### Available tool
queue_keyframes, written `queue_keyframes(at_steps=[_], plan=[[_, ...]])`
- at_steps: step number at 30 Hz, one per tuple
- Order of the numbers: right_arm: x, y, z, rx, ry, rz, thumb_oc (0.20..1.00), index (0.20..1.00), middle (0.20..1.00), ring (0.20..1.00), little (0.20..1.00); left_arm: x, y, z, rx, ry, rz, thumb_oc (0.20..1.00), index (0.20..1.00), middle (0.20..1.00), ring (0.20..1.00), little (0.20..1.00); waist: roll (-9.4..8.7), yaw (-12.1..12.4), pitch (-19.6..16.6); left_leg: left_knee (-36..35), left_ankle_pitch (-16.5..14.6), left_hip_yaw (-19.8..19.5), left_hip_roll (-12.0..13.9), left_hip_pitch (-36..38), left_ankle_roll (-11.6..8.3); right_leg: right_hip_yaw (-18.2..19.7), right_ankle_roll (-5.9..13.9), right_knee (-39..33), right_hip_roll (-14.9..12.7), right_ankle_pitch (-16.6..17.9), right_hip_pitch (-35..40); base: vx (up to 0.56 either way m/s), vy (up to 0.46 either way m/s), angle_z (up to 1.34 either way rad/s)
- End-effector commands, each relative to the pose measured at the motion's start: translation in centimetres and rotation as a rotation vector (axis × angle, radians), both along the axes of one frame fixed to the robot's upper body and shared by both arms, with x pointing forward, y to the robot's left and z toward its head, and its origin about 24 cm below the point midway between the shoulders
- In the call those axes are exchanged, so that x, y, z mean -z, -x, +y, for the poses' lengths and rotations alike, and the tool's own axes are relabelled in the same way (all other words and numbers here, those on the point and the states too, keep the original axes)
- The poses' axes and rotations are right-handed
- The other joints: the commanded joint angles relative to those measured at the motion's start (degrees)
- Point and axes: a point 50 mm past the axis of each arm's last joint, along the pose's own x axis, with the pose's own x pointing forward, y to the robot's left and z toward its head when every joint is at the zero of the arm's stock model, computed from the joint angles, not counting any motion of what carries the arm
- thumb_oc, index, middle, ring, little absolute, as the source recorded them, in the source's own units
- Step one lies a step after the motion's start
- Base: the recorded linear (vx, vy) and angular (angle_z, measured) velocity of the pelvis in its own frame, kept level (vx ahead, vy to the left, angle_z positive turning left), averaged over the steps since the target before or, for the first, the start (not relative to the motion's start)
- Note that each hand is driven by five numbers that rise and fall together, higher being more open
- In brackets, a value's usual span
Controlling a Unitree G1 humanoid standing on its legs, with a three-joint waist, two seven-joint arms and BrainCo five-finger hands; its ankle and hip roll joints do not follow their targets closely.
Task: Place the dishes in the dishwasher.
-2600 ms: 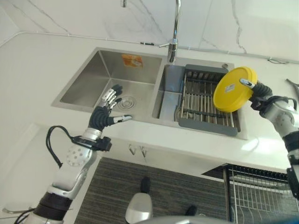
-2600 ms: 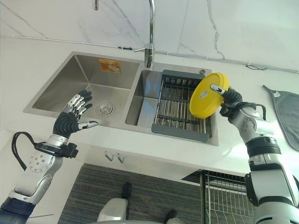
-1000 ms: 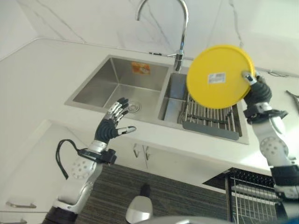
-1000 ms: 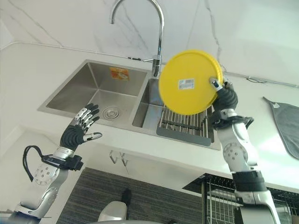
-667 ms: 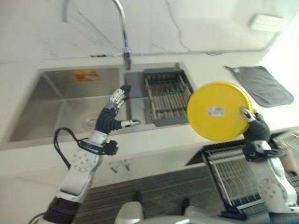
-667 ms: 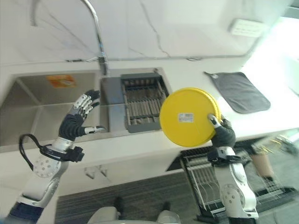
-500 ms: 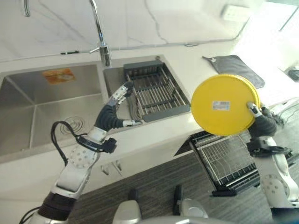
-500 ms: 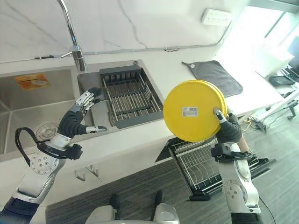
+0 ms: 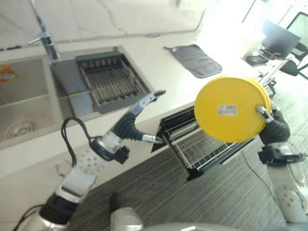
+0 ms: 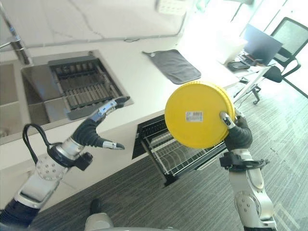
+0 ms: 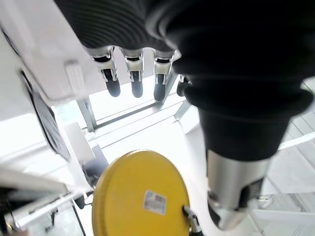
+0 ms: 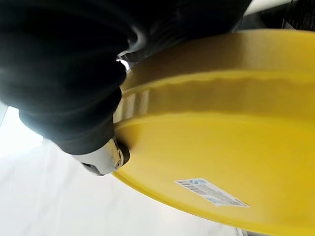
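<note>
plate (image 9: 230, 109): yellow, upright, pinched at its rim by right hand (image 10: 237, 133) fingers
left hand (image 9: 132, 124): fingers straight, holding nothing
rack (image 10: 174, 153): pulled out below plate

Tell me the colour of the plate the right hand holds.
Yellow plate, white sticker underneath, pinched by the right hand; clearest in the left eye view.

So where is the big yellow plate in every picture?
Left eye view: yellow plate at right, held up by the right hand.
Right eye view: centre-right, above the dishwasher rack.
Left wrist view: low in the picture.
Right wrist view: very close.
Shared landmark: its white sticker.
</note>
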Motion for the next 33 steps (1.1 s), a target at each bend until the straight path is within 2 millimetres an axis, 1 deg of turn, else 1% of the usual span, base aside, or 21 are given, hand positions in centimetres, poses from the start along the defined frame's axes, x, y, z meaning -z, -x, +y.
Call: queue_keyframes(at_steps=[1, 3, 6, 8, 9, 10, 11, 12, 13, 14, 16, 17, 18, 20, 23, 27, 29, 30, 31, 32, 33], plan=[[-4.6, -0.2, 0.1, 0.004, -0.039, -0.264, 0.2, 0.2, 0.2, 0.2, 0.2, -3.0, -0.2, -0.5, 0.016, -0.022, -0.17, 1.0, 1.0, 1.0, 1.0, 1.0, 0.02, 0.28, -1.59, 0.43, -12.55, 2.92, -5.43, 7.34, 4.69, 1.94, 0.21, -0.03, -6.0, 7.11, -7.84, -0.05, -0.612, -0.38], [-4.8, -0.3, 0.4, 0.0, -0.016, -0.273, 0.2, 0.2, 0.2, 0.2, 0.2, -2.9, -0.2, -0.3, 0.002, -0.025, -0.163, 1.0, 1.0, 1.0, 1.0, 1.0, 0.31, 0.21, -1.83, 0.58, -12.26, 2.59, -3.76, 7.36, 3.88, 3.29, 0.2, -0.03, -5.53, 5.84, -9.36, -0.03, -0.542, -0.29], [-5.2, -0.3, 1.6, -0.04, 0.0, -0.315, 0.2, 0.2, 0.2, 0.2, 0.2, -2.5, -0.5, 0.6, -0.065, -0.016, -0.135, 1.0, 1.0, 1.0, 1.0, 1.0, -0.12, 0.27, -1.4, 1.72, -11.8, 1.31, 0.44, 7.06, 2.27, 5.24, -0.71, 0.28, -3.8, 5.03, -11.48, -0.08, -0.754, -0.31], [-5.5, -0.4, 2.4, -0.068, 0.022, -0.361, 0.2, 0.2, 0.2, 0.2, 0.2, -2.2, -0.6, 1.7, -0.13, 0.003, -0.111, 1.0, 1.0, 1.0, 1.0, 1.0, -0.08, 0.39, -0.86, 3.51, -10.85, 2.18, 3.41, 6.09, 1.22, 3.85, -0.71, 1.28, -1.45, 1.73, -11.52, -0.09, -0.67, -0.18], [-5.6, -0.5, 2.4, -0.065, 0.033, -0.369, 0.2, 0.2, 0.2, 0.2, 0.2, -1.8, -0.7, 2.0, -0.162, 0.008, -0.091, 1.0, 1.0, 1.0, 1.0, 1.0, 0.27, 0.07, -0.76, 3.46, -10.24, 1.61, 4.14, 6.18, 0.8, 4.03, -1.01, 1.46, -0.46, 1.08, -11.72, -0.09, -0.542, -0.04], [-6.0, -0.8, 2.8, -0.09, 0.052, -0.373, 0.2, 0.2, 0.2, 0.2, 0.2, -0.8, -0.7, 2.5, -0.225, 0.057, -0.05, 1.0, 1.0, 1.0, 1.0, 1.0, 1.2, -0.82, -0.83, 2.09, -8.8, 1.94, 4.99, 7.3, 0.36, 5.89, -1.96, 1.0, 1.43, 0.33, -12.95, -0.09, -0.379, 0.02], [-5.7, -0.9, 3.5, -0.114, 0.106, -0.372, 0.2, 0.2, 0.2, 0.2, 0.2, 0.2, -0.3, 3.3, -0.282, 0.153, 0.004, 1.0, 1.0, 1.0, 1.0, 1.0, 2.71, -0.84, -1.5, 0.16, -6.62, 3.13, 5.04, 6.3, 0.46, 6.49, -3.41, 0.77, 3.08, -0.87, -13.48, -0.08, -0.307, 0.05], [-5.3, -0.8, 3.3, -0.103, 0.113, -0.367, 0.2, 0.2, 0.2, 0.2, 0.2, 0.8, -0.2, 3.7, -0.291, 0.197, 0.04, 1.0, 1.0, 1.0, 1.0, 1.0, 3.04, -0.82, -1.94, 0.18, -5.85, 4.59, 4.65, 5.23, 0.49, 5.62, -3.74, 0.68, 3.21, -1.17, -13.16, -0.03, -0.203, 0.21], [-4.9, -0.4, 2.9, -0.093, 0.124, -0.345, 0.2, 0.2, 0.2, 0.2, 0.2, 2.1, 0.1, 3.9, -0.292, 0.254, 0.102, 1.0, 1.0, 1.0, 1.0, 1.0, 3.73, -0.7, -2.48, 0.36, -4.31, 6.87, 3.35, 2.96, 0.02, 3.21, -4.21, 0.33, 3.01, -1.97, -12.13, -0.01, -0.141, 0.7], [-4.7, -0.2, 2.5, -0.082, 0.137, -0.34, 0.2, 0.2, 0.2, 0.2, 0.2, 2.7, 0.3, 3.9, -0.302, 0.249, 0.106, 1.0, 1.0, 1.0, 1.0, 1.0, 4.48, -0.68, -2.49, 0.09, -3.28, 8.41, 3.33, 1.88, -0.96, 1.22, -4.13, 0.2, 2.37, -2.12, -11.58, 0.03, -0.09, 1.3], [-4.7, -0.2, 1.9, -0.054, 0.144, -0.319, 0.2, 0.2, 0.2, 0.2, 0.2, 2.9, 0.4, 4.0, -0.293, 0.199, 0.096, 1.0, 1.0, 1.0, 1.0, 1.0, 5.59, -0.95, -2.74, 0.0, -3.31, 9.59, 3.71, 1.28, -2.96, -1.06, -3.03, -0.03, 1.7, -2.94, -10.28, 0.01, 0.027, 1.39], [-4.9, -0.2, 1.9, -0.043, 0.165, -0.318, 0.2, 0.2, 0.2, 0.2, 0.2, 2.7, 0.6, 4.0, -0.3, 0.163, 0.067, 1.0, 1.0, 1.0, 1.0, 1.0, 6.23, -0.88, -2.68, 0.0, -2.68, 8.21, 3.27, 0.4, -2.87, -2.03, -3.46, -0.03, 1.48, -2.71, -10.35, -0.03, 0.118, 1.0], [-5.1, -0.3, 2.1, -0.042, 0.184, -0.318, 0.2, 0.2, 0.2, 0.2, 0.2, 2.6, 0.7, 4.2, -0.311, 0.155, 0.061, 1.0, 1.0, 1.0, 1.0, 1.0, 6.7, -0.62, -2.83, 0.0, -3.39, 6.61, 2.38, 0.5, -2.36, -1.28, -3.55, -0.03, 1.48, -3.08, -10.27, 0.0, 0.172, 0.88], [-4.9, -0.5, 2.5, -0.056, 0.186, -0.3, 0.2, 0.2, 0.2, 0.2, 0.2, 2.5, 0.8, 4.5, -0.326, 0.135, 0.063, 1.0, 1.0, 1.0, 1.0, 1.0, 7.45, -0.67, -3.21, 0.0, -3.91, 6.26, 1.55, 1.17, -1.88, -0.62, -3.46, -0.03, 1.19, -3.32, -9.69, 0.08, 0.199, 0.56], [-4.3, -0.8, 2.9, -0.081, 0.174, -0.273, 0.2, 0.2, 0.2, 0.2, 0.2, 2.6, 0.6, 4.6, -0.317, 0.094, 0.073, 1.0, 1.0, 1.0, 1.0, 1.0, 8.0, -0.25, -4.08, 0.0, -4.39, 5.94, 0.66, 1.79, -1.62, -1.69, -2.91, -0.03, -0.28, -2.68, -8.82, 0.13, 0.302, 0.18], [-4.5, -1.2, 3.2, -0.084, 0.158, -0.285, 0.2, 0.2, 0.2, 0.2, 0.2, 2.7, 0.2, 3.9, -0.267, -0.008, 0.049, 1.0, 1.0, 1.0, 1.0, 1.0, 7.13, 1.11, -3.66, 0.0, -6.56, 3.99, -2.01, 3.33, -0.43, -2.53, -2.14, 1.81, -3.37, -1.1, -8.24, 0.12, 0.354, 0.07], [-4.5, -1.0, 3.1, -0.073, 0.137, -0.299, 0.2, 0.2, 0.2, 0.2, 0.2, 2.5, 0.0, 3.7, -0.241, -0.026, 0.056, 1.0, 1.0, 1.0, 1.0, 1.0, 6.21, 1.86, -3.27, 0.0, -7.38, 2.48, -3.62, 3.47, 0.95, -1.75, -1.97, 6.03, -4.93, -1.43, -8.27, 0.14, 0.294, 0.03], [-4.3, -0.6, 2.9, -0.056, 0.107, -0.311, 0.2, 0.2, 0.2, 0.2, 0.2, 2.5, 0.1, 3.5, -0.225, -0.052, 0.039, 1.0, 1.0, 1.0, 1.0, 1.0, 5.27, 2.14, -2.82, 0.44, -7.97, 1.34, -4.91, 3.44, 2.46, -0.03, -1.71, 14.03, -6.31, -1.03, -9.5, 0.13, 0.165, 0.12], [-4.2, -0.3, 2.8, -0.049, 0.082, -0.32, 0.2, 0.2, 0.2, 0.2, 0.2, 2.5, 0.1, 3.4, -0.207, -0.068, 0.033, 1.0, 1.0, 1.0, 1.0, 1.0, 4.82, 2.08, -2.51, 0.99, -7.9, 0.41, -5.33, 2.94, 3.34, 1.71, -1.78, 17.73, -6.53, -0.45, -10.91, 0.15, 0.084, 0.25], [-4.1, -0.2, 2.8, -0.046, 0.065, -0.325, 0.2, 0.2, 0.2, 0.2, 0.2, 2.5, 0.2, 3.2, -0.191, -0.088, 0.021, 1.0, 1.0, 1.0, 1.0, 1.0, 4.52, 1.89, -2.11, 1.8, -8.2, -0.34, -5.33, 2.5, 3.83, 3.5, -1.98, 19.47, -6.32, -0.12, -12.11, 0.15, -0.093, 0.28], [-3.9, -0.2, 3.1, -0.053, 0.053, -0.333, 0.2, 0.2, 0.2, 0.2, 0.2, 2.3, 0.2, 2.9, -0.167, -0.106, 0.0, 1.0, 1.0, 1.0, 1.0, 1.0, 4.09, 1.5, -1.32, 2.9, -8.44, -1.22, -4.69, 1.87, 3.79, 5.48, -2.53, 17.91, -5.37, 0.2, -13.49, 0.12, -0.109, 0.24]])
